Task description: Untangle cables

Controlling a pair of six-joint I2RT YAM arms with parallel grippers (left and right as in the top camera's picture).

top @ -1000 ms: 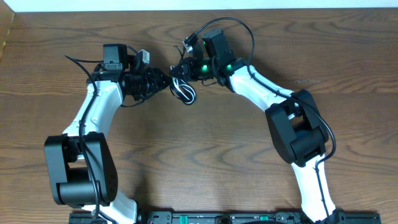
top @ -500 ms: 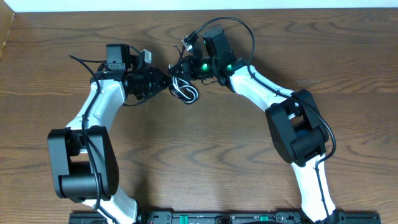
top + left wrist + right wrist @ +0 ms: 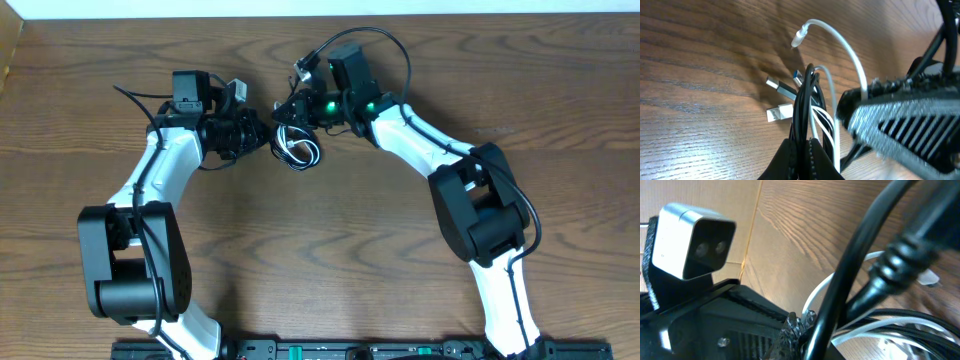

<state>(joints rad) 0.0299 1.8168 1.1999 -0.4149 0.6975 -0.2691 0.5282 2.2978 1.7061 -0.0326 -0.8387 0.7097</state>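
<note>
Cables (image 3: 805,105) pinched as one bundle by the left end effector (image 3: 802,152) risked cinching tighter if the pressed-together right end effector (image 3: 289,108), at its 1 o'clock, tugged.

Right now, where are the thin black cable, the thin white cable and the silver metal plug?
thin black cable (image 3: 802,107), left wrist view, on its upright loop.
thin white cable (image 3: 847,46), left wrist view, on its arching stretch.
silver metal plug (image 3: 781,88), left wrist view, on its shell.

Table (image 3: 300,250) wood, matt; blk cable (image 3: 802,112) glossy; USB plug (image 3: 780,89) metal.
</note>
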